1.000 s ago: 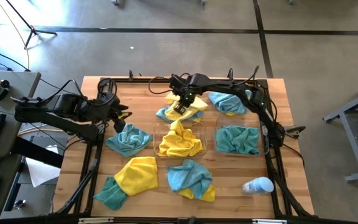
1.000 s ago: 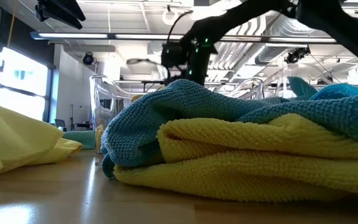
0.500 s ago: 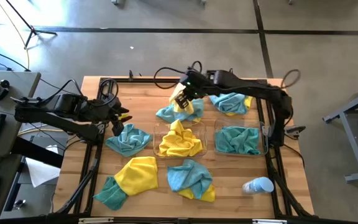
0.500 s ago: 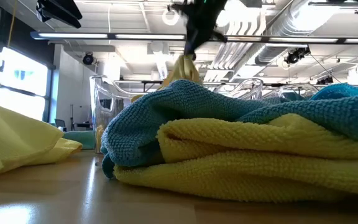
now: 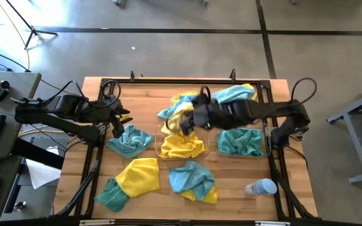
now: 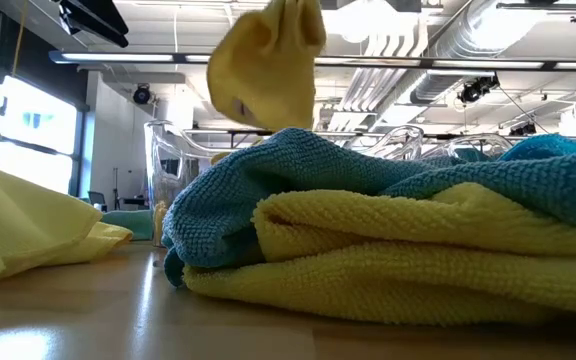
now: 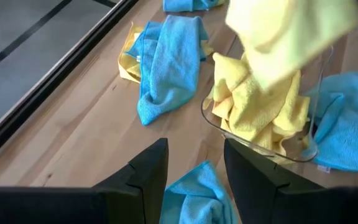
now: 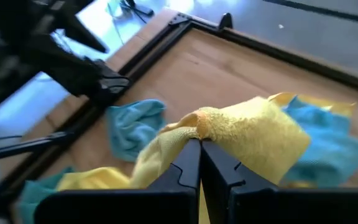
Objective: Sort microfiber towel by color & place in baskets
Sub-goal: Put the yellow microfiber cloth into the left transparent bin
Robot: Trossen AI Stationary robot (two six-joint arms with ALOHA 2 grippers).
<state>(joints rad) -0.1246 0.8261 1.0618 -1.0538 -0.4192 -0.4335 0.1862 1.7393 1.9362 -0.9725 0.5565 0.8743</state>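
Note:
My right gripper (image 5: 195, 117) is shut on a yellow microfiber towel (image 5: 181, 119), which hangs in the air over the far end of the middle basket (image 5: 203, 150). That basket holds yellow towels (image 5: 181, 145). The right basket (image 5: 268, 149) holds teal towels (image 5: 239, 140). In the low view the lifted yellow towel (image 6: 268, 58) hangs high above the table. My left gripper (image 5: 120, 120) stands open at the left, above a teal towel (image 5: 131, 141) lying on the wood, with nothing between its fingers (image 7: 148, 171). My right gripper pinches a bunched fold of the yellow towel (image 8: 209, 126) between its two fingertips (image 8: 191, 158). The fingers slant downward from the table's right side. The towel is lifted clear and droops slack on both sides of the fingers.
Loose towels lie about: a teal and yellow heap (image 5: 171, 108) at the far middle, another (image 5: 234, 94) at the far right, yellow over teal (image 5: 134, 179) at the near left, teal over yellow (image 5: 193, 180) at the near middle. A white bottle (image 5: 261, 187) lies near right. A black frame (image 5: 275, 169) borders the table.
My right gripper has risen from the far heap and swung toward the table's near side, turning as it went. The yellow towel has come up with it, lifted clear of the heap, and now hangs over the middle basket's far end.

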